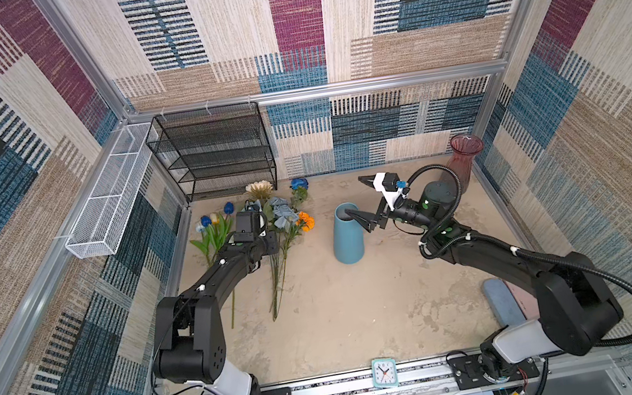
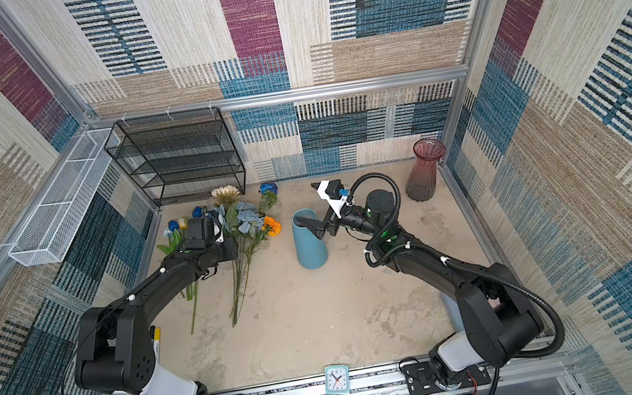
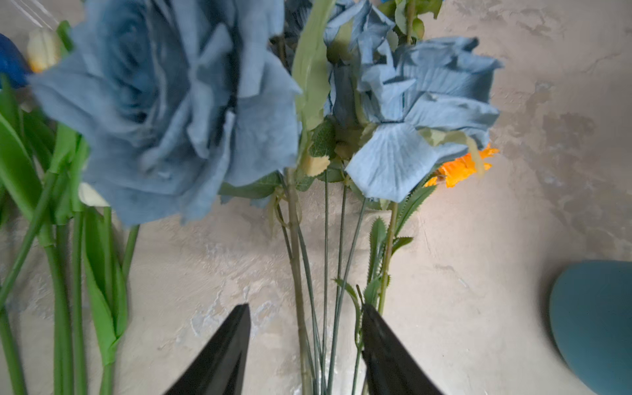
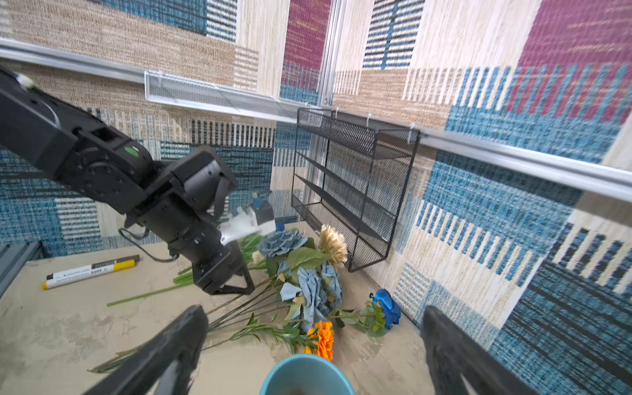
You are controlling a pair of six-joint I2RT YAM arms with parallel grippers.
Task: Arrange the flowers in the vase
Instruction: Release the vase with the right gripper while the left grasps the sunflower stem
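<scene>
Firstly, flowers (image 1: 280, 220): lying flat in a loose bunch on the far-left part of the table (image 1: 365, 317), blooms toward the far wall and stems toward the near edge. All are outside the blue vase (image 1: 347, 240).
Blooms: dusty-blue roses (image 3: 164, 102) in the middle; cream sunflower (image 1: 259, 189) farthest back; deep-blue rose (image 1: 299, 184) to its right; orange bloom (image 1: 306, 221) on the bunch's right edge; tulips (image 1: 217, 221) on the left.
Vase position: the blue vase stands upright near the table's centre, just right of the bunch and apart from it.
Left gripper (image 3: 306, 306): low over the rose stems, jaws parted. Several thin stems run between the fingers (image 3: 383, 342) and nothing is pinched.
Right gripper (image 1: 352, 195): spread wide at the blue vase's mouth, grasping nothing. In both top views one fingertip sits over the rim and its partner stands clear on the far side.
Red glass vase (image 1: 466, 160): upright in the far-right corner.
Surroundings: black mesh rack (image 1: 216, 154) against the far wall; white wire basket (image 1: 110, 206) on the left wall; small clock (image 1: 384, 372) at the near edge.
</scene>
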